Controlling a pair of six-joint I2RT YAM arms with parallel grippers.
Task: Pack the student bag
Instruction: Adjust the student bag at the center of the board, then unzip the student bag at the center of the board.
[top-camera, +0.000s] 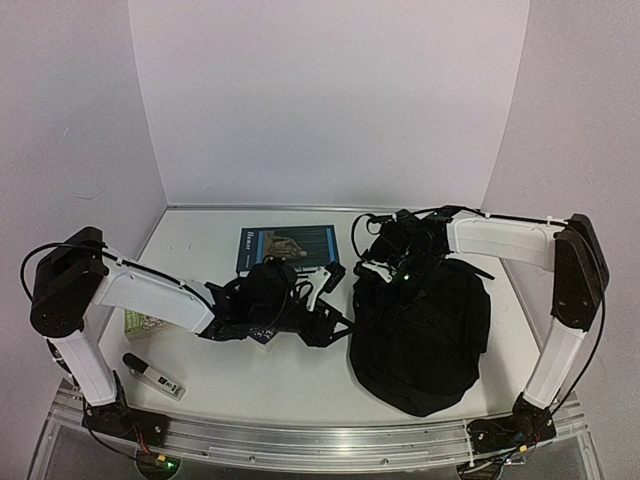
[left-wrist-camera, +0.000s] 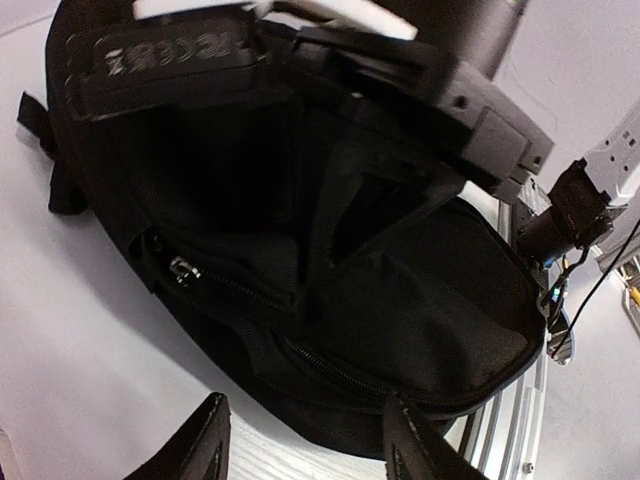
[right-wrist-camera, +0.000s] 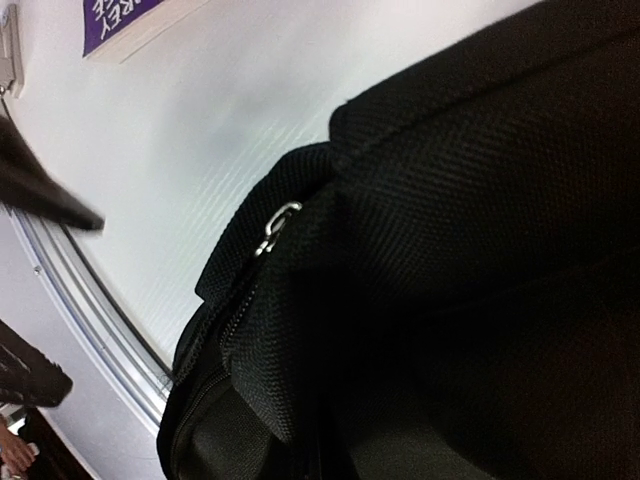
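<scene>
The student bag (top-camera: 425, 335), a large black backpack, lies on the right half of the table with its top toward the middle. My right gripper (top-camera: 380, 267) sits at the bag's top edge. In the left wrist view it shows as a dark body (left-wrist-camera: 420, 70) above the bag's gaping mouth (left-wrist-camera: 300, 190). Black fabric (right-wrist-camera: 450, 250) fills the right wrist view and hides the right fingers, which are shut on the bag's top. My left gripper (top-camera: 322, 283) faces the opening from the left. It is open (left-wrist-camera: 305, 405), with only table and the bag's zipped lower edge between its fingers.
A blue book (top-camera: 290, 245) lies behind the left gripper, and a second book (top-camera: 265, 335) lies partly under it. A greenish book (top-camera: 140, 322) is under the left arm, with a marker (top-camera: 155, 376) nearer. The aluminium rail (top-camera: 320, 440) runs along the near edge.
</scene>
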